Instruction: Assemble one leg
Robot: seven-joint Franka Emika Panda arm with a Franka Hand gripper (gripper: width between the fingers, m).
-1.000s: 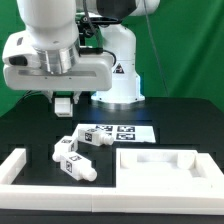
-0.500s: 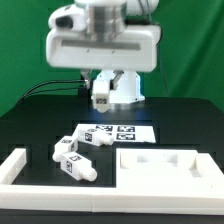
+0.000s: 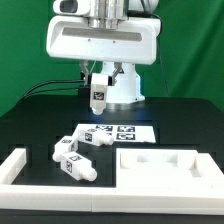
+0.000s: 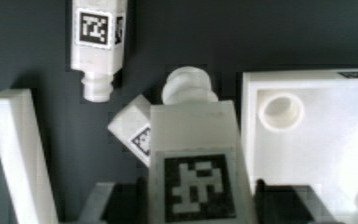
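Note:
My gripper (image 3: 98, 97) hangs high above the table, shut on a leg (image 3: 98, 91), a chunky white peg with a black-and-white tag. In the wrist view the held leg (image 4: 190, 140) sits between the dark fingers (image 4: 119, 200), rounded end pointing away from my gripper (image 4: 197, 196). Below, more loose legs lie on the black table (image 3: 73, 160), (image 3: 96, 137). Two of them show in the wrist view (image 4: 98, 45). The white square tabletop (image 3: 165, 165) lies at the exterior view's right; a hole in it shows in the wrist view (image 4: 279, 108).
The marker board (image 3: 128, 131) lies behind the loose legs. A white L-shaped rim (image 3: 14, 166) runs along the exterior view's left and front. The robot's base (image 3: 120, 88) stands at the back.
My gripper has moved toward the exterior view's right and risen a little with the leg in it, and the hand has turned. The parts on the table have not moved.

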